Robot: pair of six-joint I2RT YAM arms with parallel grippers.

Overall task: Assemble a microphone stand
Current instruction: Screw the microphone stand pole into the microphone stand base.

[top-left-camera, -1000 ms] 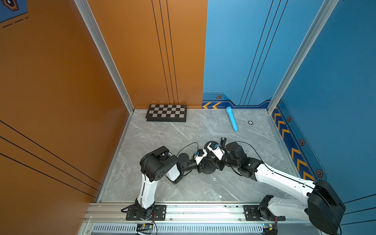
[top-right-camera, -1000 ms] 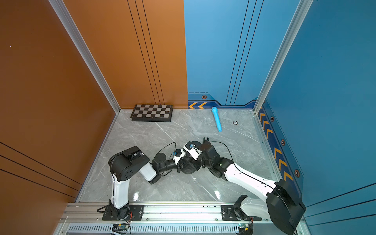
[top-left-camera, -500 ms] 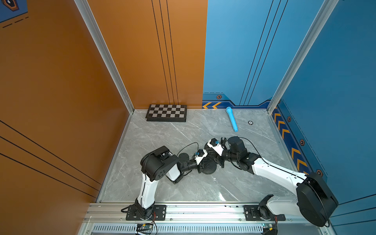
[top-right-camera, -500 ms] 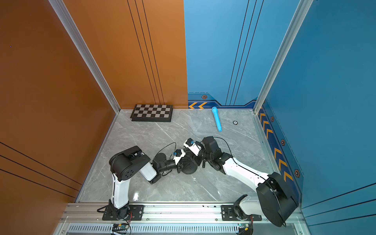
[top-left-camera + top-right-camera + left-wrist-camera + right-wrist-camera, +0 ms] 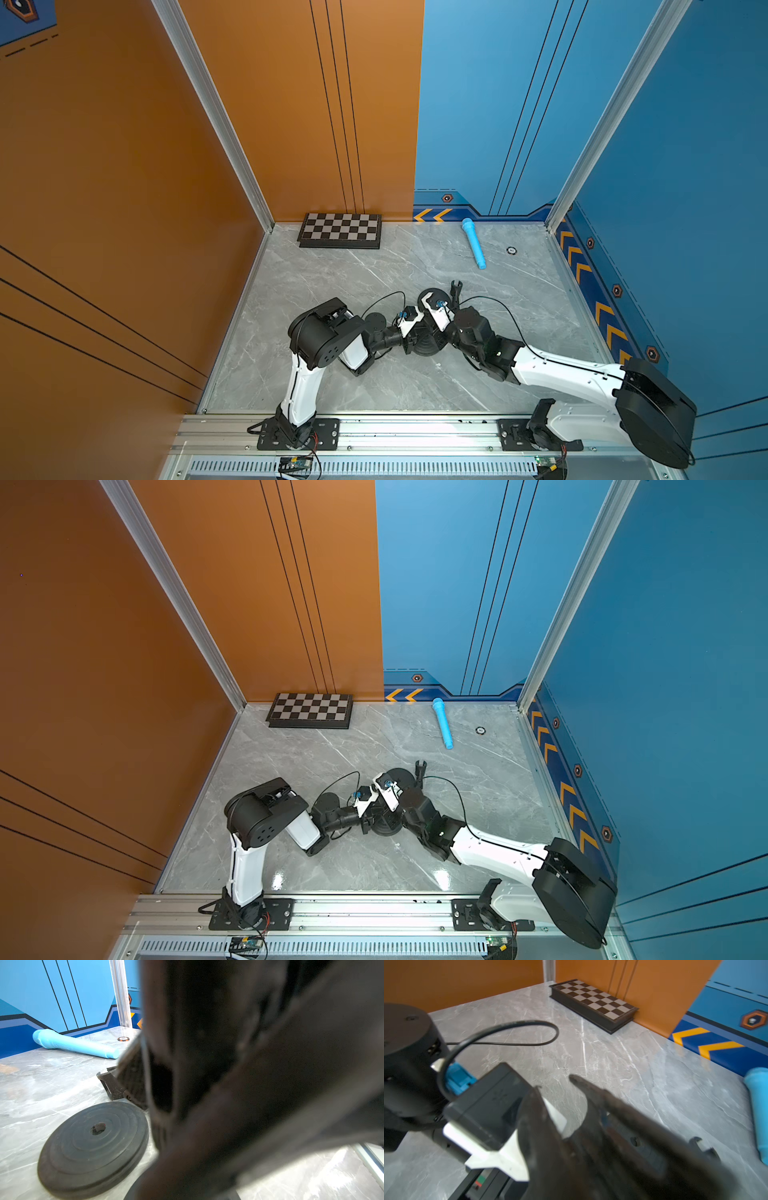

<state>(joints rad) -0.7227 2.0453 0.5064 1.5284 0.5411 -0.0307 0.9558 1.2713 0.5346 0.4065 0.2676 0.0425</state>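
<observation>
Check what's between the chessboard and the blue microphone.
Nothing. In both top views the stretch between the chessboard and the microphone is bare tabletop.

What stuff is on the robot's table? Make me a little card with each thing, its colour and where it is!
microphone: light blue, lying flat near the back wall
chessboard: dark and grey squares, against the orange wall
round chip: small, beside the microphone, not touching it
disc: black, ringed, hole in its middle, flat on the table
forked clip: black, between the disc and the microphone, partly hidden
table: grey, marble-looking
</observation>
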